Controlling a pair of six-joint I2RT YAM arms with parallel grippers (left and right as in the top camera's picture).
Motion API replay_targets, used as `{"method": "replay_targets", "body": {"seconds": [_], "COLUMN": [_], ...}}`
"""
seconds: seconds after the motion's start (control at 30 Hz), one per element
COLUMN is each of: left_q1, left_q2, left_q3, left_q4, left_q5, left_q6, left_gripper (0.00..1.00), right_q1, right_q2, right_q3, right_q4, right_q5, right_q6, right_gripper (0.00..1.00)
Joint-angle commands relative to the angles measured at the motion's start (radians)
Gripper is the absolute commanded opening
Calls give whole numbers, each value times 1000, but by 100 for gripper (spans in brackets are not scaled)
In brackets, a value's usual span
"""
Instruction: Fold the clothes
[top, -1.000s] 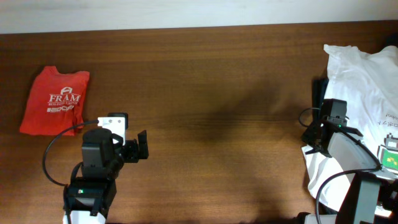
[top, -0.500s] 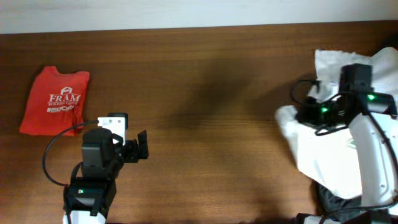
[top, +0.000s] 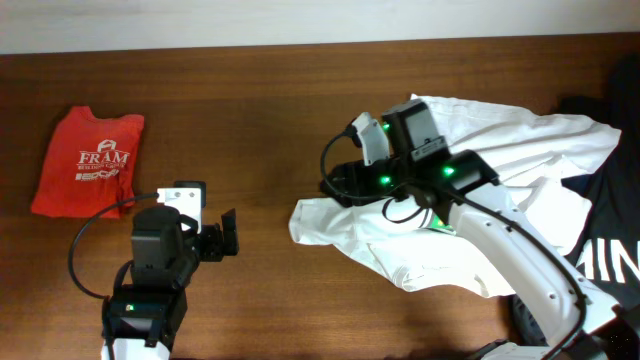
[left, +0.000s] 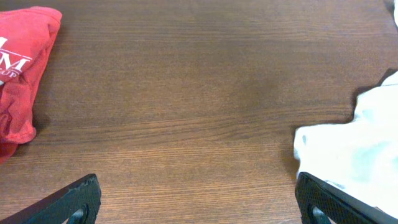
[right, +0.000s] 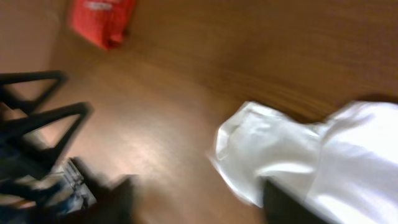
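Note:
The large white T-shirt (top: 480, 200) lies crumpled and spread across the middle-right of the table. Its left edge shows in the left wrist view (left: 354, 149) and in the blurred right wrist view (right: 311, 155). My right gripper (top: 335, 185) hangs over the shirt's left end. In its own view (right: 196, 199) the fingers stand wide apart, with white cloth lying against the right finger. A folded red T-shirt with white lettering (top: 88, 160) lies at the far left and also shows in the left wrist view (left: 18, 50). My left gripper (top: 228, 235) is open and empty over bare wood (left: 199, 199).
A black garment with white print (top: 610, 230) lies at the table's right edge, partly under the white shirt. The left arm's base stands at the front left (top: 150, 290). Brown wood table (top: 250, 100) stretches between the red shirt and the white one.
My right arm has swept far to the left, dragging the white T-shirt from the right edge to the table's middle and uncovering the black garment. The left arm has not moved.

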Motion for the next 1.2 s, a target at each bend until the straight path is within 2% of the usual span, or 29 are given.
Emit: {"method": "replay_targets", "body": {"seconds": [0.0, 0.07, 0.17, 0.23, 0.3, 0.43, 0.63, 0.67, 0.73, 0.77, 0.8, 0.87, 0.97, 1.03, 1.17], "left_q1": [5, 5, 5, -5, -41, -170, -299, -303, -304, -304, -304, -304, -302, -256, -71], "left_q2": [0, 3, 21, 80, 174, 388, 669, 693, 720, 721, 721, 721, 721, 700, 656], "left_q3": [26, 26, 26, 26, 26, 26, 26, 26, 26, 26, 26, 26, 30, 59, 213], "left_q4": [3, 3, 26, 33, 33, 62, 255, 291, 395, 431, 509, 572, 607, 599, 599], "left_q5": [11, 58, 278, 418, 493, 509, 505, 504, 500, 496, 472, 444, 433, 304, 70], "left_q6": [-13, -13, -14, -31, -66, -73, -73, -74, -73, -73, -73, -73, -73, -73, -72], "left_gripper": [99, 99, 99, 99, 99, 99, 99, 94, 67, 51, 29, 2, 0, 0, 0], "right_q1": [-30, -111, -241, -327, -411, -493, -494, -494, -494, -494, -494, -494, -494, -494, -494], "right_q2": [0, -22, -38, -38, -38, -37, -37, -37, -37, -37, -37, -37, -37, -37, -37], "right_q3": [7, 11, 11, 11, 11, 11, 11, 11, 11, 11, 11, 11, 11, 11, 11], "right_q4": [-35, -98, -246, -328, -387, -431, -451, -452, -454, -454, -455, -460, -465, -466, -466], "right_q5": [344, 369, 370, 369, 369, 365, 365, 365, 365, 365, 365, 366, 367, 367, 367], "right_q6": [22, 21, 21, 21, 21, 21, 21, 21, 21, 21, 21, 21, 21, 21, 20], "right_gripper": [99, 99, 99, 99, 98, 99, 99, 99, 99, 99, 99, 99, 99, 99, 99]}}
